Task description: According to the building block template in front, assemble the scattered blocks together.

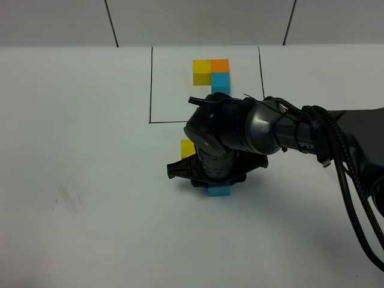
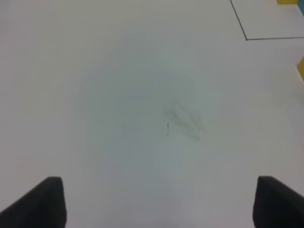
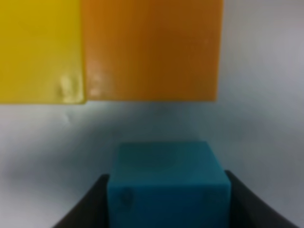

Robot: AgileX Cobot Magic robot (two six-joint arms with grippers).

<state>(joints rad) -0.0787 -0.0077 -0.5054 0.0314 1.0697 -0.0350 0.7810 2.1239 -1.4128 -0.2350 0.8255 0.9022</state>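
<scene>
Jaws of the left gripper [image 2: 154,202] stand wide apart over bare white bench [image 2: 142,95], nothing between them. Further right, the right gripper [image 3: 166,209] has its jaws clamped on the sky blue cube [image 3: 167,183], just short of the yellow cube [image 3: 40,47] and orange cube [image 3: 149,47], which touch side by side. Beyond them the building block template [image 1: 211,73] sits inside its black outline.

Looking like a robot test lab. A bare white table [image 1: 72,150] with a taped black outline [image 1: 150,90] is giving it away.
</scene>
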